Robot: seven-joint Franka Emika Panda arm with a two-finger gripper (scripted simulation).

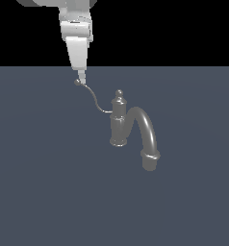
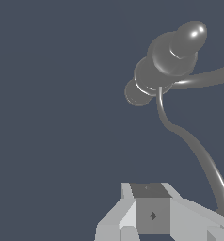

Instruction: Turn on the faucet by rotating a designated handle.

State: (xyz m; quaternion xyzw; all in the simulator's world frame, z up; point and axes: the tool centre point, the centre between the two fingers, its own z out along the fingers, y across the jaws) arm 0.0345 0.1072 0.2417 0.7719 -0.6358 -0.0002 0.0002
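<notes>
The spout (image 1: 144, 134) is nearest the exterior camera, a thick grey arch that rises from the post (image 1: 118, 124) and curves down toward the exterior view's right, ending in a collared mouth just above the dark floor (image 1: 49, 192). The post stands upright behind it, turned in rings, its foot on the floor and a knob finial (image 1: 119, 94) on top. Together they make the faucet (image 1: 131, 127), small and metallic, alone on the plain surface.

From the post, just under the finial, the handle (image 1: 95, 98) runs away toward the exterior view's left, a thin S-curved wire far slimmer than the spout, climbing to a small ball tip (image 1: 78, 82). In the wrist view the same handle (image 2: 189, 146) sweeps from the post to the edge of the gripper body.

Farthest from the exterior camera, up beyond the faucet, the gripper (image 1: 81, 76) hangs down from the white arm (image 1: 77, 33), its narrow tip right at the ball, touching it or nearly so. The fingers look drawn close together, but I cannot tell whether they pinch the ball or only rest against it.
</notes>
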